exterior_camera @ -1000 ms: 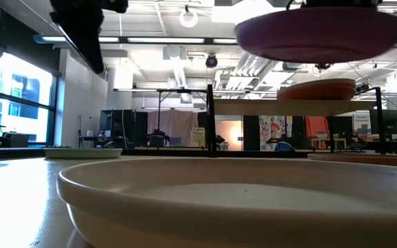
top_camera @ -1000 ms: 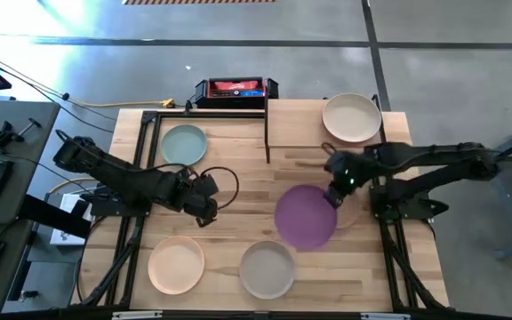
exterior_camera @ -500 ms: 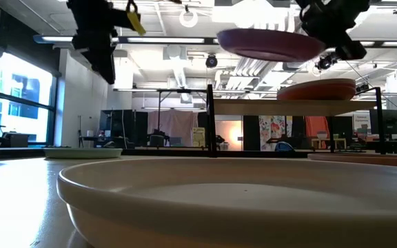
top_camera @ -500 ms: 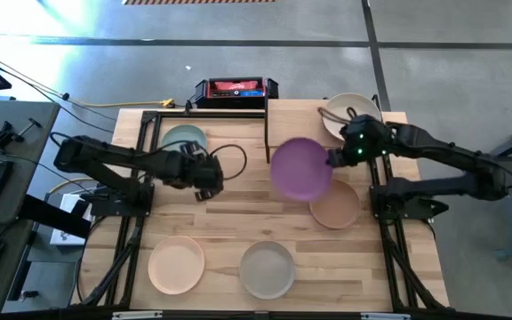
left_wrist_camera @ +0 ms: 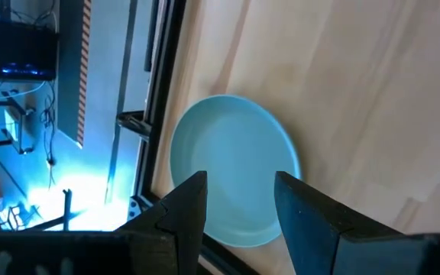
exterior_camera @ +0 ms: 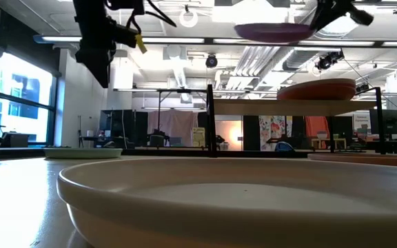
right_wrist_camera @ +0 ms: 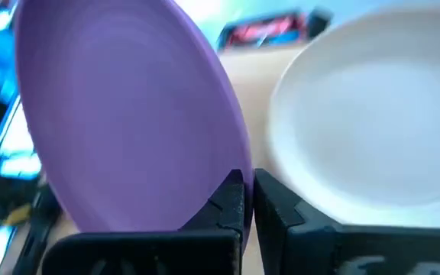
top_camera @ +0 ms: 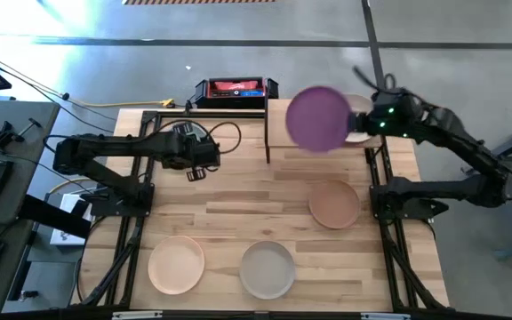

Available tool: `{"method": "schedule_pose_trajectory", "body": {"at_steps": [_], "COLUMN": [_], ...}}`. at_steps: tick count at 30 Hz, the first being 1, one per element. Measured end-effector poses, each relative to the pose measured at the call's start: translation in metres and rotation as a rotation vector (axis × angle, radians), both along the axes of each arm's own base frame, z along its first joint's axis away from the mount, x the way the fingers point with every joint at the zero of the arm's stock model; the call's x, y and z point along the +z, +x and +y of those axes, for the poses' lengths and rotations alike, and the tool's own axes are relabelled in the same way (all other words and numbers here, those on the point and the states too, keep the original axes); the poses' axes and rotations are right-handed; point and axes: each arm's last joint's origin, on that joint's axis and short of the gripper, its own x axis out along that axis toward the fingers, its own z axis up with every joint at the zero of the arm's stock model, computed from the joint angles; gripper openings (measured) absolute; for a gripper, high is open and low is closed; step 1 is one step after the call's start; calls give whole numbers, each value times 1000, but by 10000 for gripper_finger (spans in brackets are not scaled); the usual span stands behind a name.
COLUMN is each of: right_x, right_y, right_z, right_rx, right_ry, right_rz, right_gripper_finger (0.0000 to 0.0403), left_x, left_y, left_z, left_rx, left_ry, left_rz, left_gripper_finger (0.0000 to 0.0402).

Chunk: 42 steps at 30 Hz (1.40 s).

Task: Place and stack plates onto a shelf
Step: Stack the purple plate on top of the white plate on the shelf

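Note:
My right gripper point(top_camera: 359, 121) is shut on the purple plate point(top_camera: 318, 118) and holds it in the air over the light-wood shelf point(top_camera: 278, 135). A cream plate point(top_camera: 361, 133) tops the stack on the shelf, and the low view shows an orange-red plate point(exterior_camera: 316, 89) in that stack. My left gripper point(left_wrist_camera: 239, 187) is open above the teal plate point(left_wrist_camera: 231, 168), which lies flat on the table near its far left corner. My left arm hides that plate in the high view. My right gripper pinches the purple plate's rim point(right_wrist_camera: 231, 164) between its two fingers, one above and one below. It comes slanting down from the table's right. The plate is lifted clear and close to level, reaching out toward the left from the fingers point(right_wrist_camera: 270, 202).
A tan plate point(top_camera: 334, 204) lies on the table in front of the shelf. A peach plate point(top_camera: 176, 264) and a pale grey plate point(top_camera: 268, 269) sit near the near edge. A red and black box point(top_camera: 235, 89) stands beyond the far edge, and black frame posts point(top_camera: 267, 133) edge the shelf.
My right gripper has carried the purple plate up and toward the far edge, from over the table's middle to over the shelf, uncovering the tan plate. My left gripper has moved toward the far edge, over the teal plate.

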Motion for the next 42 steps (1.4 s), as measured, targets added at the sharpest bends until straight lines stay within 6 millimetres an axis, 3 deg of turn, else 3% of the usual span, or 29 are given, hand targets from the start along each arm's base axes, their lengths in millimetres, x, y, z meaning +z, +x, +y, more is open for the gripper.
{"method": "schedule_pose_trajectory", "body": {"at_steps": [7,12,28,42], "right_x": [14,-2,-41,-46], "right_y": [-22,-33,-47,-54], "right_z": [-10,-19,-39,-45], "right_rx": [-222,-328,-537,-619], "right_ry": [-37,85,363,379], "right_rz": [21,72,11,21], "right_gripper_finger": [0,0,0,0], "left_x": [0,2,2,2], "left_y": [-2,-4,-8,-9], "left_z": [11,16,30,41], "left_rx": [0,-4,10,37], "left_ry": [2,-6,-83,-78], "left_rz": [25,33,20,2], "left_gripper_finger": [145,145,145,145]}}
